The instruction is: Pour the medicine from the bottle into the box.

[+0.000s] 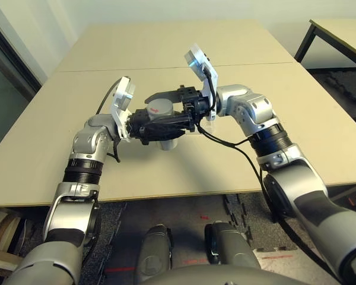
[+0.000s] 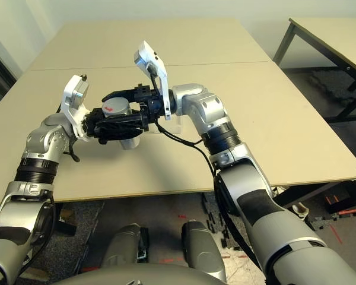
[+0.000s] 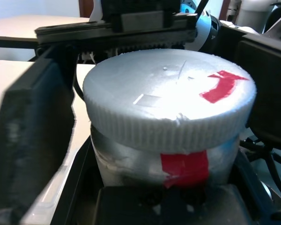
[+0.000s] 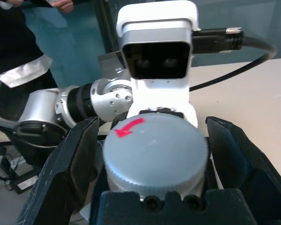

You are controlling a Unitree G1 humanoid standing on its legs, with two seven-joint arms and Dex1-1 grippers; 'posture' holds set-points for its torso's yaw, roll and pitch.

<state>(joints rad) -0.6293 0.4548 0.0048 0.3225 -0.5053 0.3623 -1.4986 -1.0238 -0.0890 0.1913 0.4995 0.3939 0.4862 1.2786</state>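
Upright bottle (image 1: 161, 122), cap (image 4: 155, 152) up, in left pincer (image 1: 166, 126); right pincer (image 1: 166, 95) wide around cap.

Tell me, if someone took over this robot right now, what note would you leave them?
Left gripper: shut on the bottle, held above the table in front of the robot.
Right gripper: open, a finger on each side of the bottle's grey cap, not clamping it.
The box: clear plastic, on the table behind the right gripper.
Done: bottle lifted.
Left: unscrew the cap, then pour the medicine into the box.
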